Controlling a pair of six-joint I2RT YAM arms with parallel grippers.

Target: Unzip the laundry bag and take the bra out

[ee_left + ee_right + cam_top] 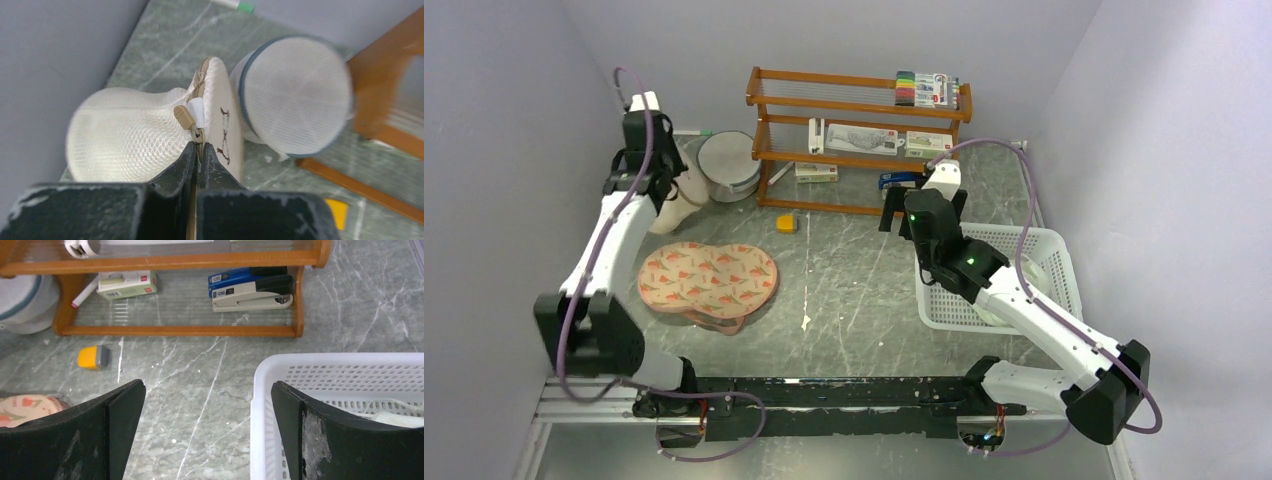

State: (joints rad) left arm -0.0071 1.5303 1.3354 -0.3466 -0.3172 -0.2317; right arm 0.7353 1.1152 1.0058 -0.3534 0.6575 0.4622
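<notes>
The laundry bag (130,135) is a cream-white mesh pouch standing on edge at the back left by the wall, with a dark mark on its flat disc (224,135). It shows under my left arm in the top view (679,208). My left gripper (200,146) is shut on the bag's tan zip seam just below the slider and its tan pull tab (184,117); it also shows in the top view (662,190). My right gripper (207,390) is open and empty, above the table at the basket's left edge (898,215). No bra shows.
A round white mesh tub (295,95) with a blue-grey rim stands right of the bag. A wooden rack (859,140) lines the back. A peach carrot-print case (707,278) lies mid-left. A white basket (1054,245) holding something pale sits right. A small yellow block (786,222) lies near the rack.
</notes>
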